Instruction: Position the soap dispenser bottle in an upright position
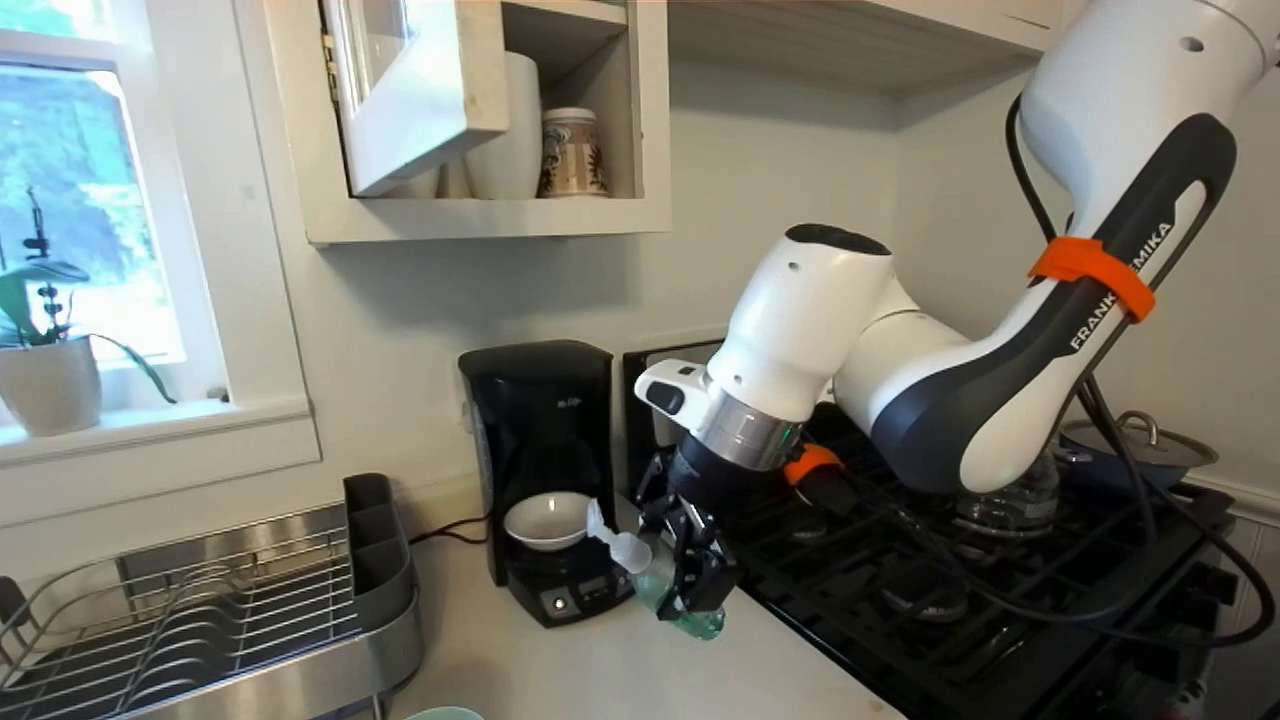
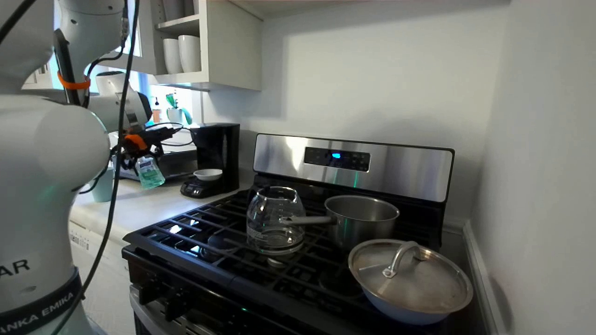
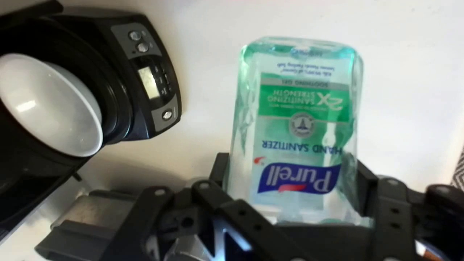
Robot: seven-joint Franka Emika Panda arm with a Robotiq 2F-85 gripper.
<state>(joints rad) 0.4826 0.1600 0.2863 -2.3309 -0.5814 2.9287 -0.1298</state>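
Observation:
The soap dispenser bottle (image 1: 700, 622) is translucent pale green with a white pump top. In both exterior views it is tilted; its pump points up and left in an exterior view, its base (image 2: 151, 179) down and right. It appears held a little above the white counter (image 1: 560, 670). In the wrist view the bottle (image 3: 302, 108) shows its Purell label upside down, base toward the top. My gripper (image 3: 291, 174) is shut on its sides, one finger on each side. The gripper (image 1: 690, 585) hides part of the body in an exterior view. The pump is hidden in the wrist view.
A black coffee maker (image 1: 540, 430) with a white bowl (image 1: 550, 522) stands beside the bottle. A dish rack (image 1: 390, 640) is at the left. The stove (image 2: 223, 260) borders the counter, bearing a glass carafe (image 2: 274, 228), saucepan (image 2: 368, 223) and lidded pan (image 2: 409, 284). A teal cup (image 2: 102, 186) stands near.

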